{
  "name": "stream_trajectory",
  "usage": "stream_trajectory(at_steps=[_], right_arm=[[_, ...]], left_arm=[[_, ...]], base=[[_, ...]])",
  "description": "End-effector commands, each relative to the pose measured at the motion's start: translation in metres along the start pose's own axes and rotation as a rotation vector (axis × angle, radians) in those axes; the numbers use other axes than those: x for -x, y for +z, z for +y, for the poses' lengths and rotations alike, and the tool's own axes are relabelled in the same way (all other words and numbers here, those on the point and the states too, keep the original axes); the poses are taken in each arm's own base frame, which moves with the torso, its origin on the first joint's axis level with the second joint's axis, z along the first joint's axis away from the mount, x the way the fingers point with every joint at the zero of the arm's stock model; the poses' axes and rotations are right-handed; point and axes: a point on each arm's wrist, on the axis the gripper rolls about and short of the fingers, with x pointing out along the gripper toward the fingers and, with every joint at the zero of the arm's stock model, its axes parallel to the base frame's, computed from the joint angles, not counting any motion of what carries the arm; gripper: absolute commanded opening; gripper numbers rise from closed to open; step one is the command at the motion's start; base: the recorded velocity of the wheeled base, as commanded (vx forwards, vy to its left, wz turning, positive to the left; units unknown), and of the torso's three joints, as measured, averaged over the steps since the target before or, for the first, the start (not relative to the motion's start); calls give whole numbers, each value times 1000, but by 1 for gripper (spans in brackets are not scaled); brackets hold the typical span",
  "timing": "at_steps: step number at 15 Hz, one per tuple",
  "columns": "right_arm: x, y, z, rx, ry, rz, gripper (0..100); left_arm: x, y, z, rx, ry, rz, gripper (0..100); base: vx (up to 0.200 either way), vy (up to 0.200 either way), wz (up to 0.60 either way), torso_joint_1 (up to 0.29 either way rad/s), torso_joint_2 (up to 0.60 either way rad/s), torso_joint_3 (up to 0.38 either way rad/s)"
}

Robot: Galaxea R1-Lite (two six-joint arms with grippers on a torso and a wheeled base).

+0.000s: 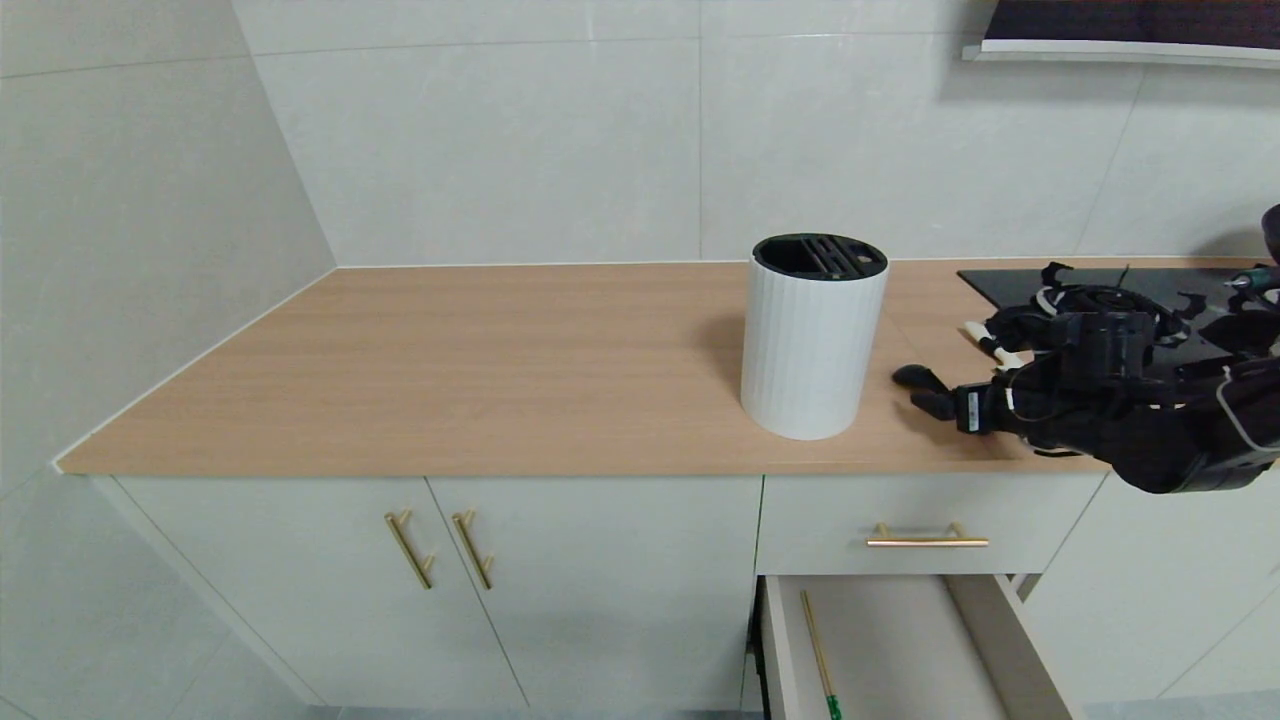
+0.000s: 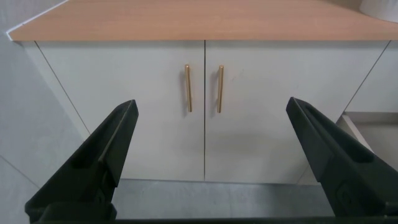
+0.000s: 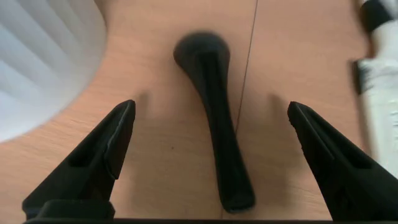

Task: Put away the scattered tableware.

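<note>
While the right claw (image 3: 210, 112) hangs apart over a long black spoon (image 3: 217, 130) on the wooden desk (image 1: 500, 360), the left claw (image 2: 211, 107) is apart too.

Wooden countertop (image 1: 450, 360) over white cabinet doors (image 1: 450, 600); tiled wall (image 1: 500, 130) behind; perhaps a black hob (image 1: 1005, 283) at right.

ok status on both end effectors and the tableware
Right end effector open, straddling the black utensil flat on the counter. Left end effector open, facing the cabinet doors. White holder close beside the utensil.
</note>
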Motion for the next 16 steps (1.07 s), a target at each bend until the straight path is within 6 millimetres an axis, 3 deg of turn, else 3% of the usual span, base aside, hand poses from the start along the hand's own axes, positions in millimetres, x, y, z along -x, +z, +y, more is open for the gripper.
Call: stream_trajectory(at_steps=[1,10,11,16], right_arm=[[-8,-8,-7,-8,-11,19,100],[-16,-15,-9,-23,-14,37,100],[-17,-16,-8,-23,-12,40,0],[-18,-18,-7,-23,-10,48,0]], left_arm=[[0,0,0,0,1,1,100],[0,0,0,0,1,1,100],[0,0,0,0,1,0,100],[0,0,0,0,1,1,100]], base=[[0,0,0,0,0,0],[0,0,0,0,0,0],[0,0,0,0,0,0],[0,0,0,0,0,0]])
